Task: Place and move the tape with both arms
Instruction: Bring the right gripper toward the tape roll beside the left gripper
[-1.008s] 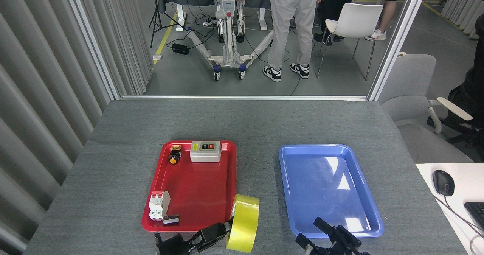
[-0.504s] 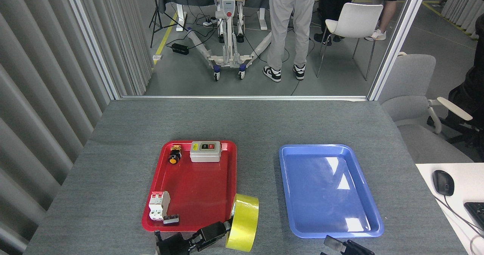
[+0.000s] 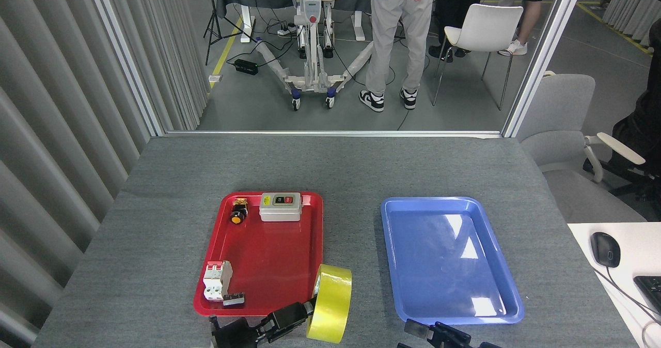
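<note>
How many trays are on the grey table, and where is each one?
2. The red tray lies left of centre and holds small electrical parts. The blue tray lies to its right, with nothing in it. No other tray is visible.

robotics lab: partition panels [image 3: 62, 105], wheeled rig stand [image 3: 312, 43], taped floor
</note>
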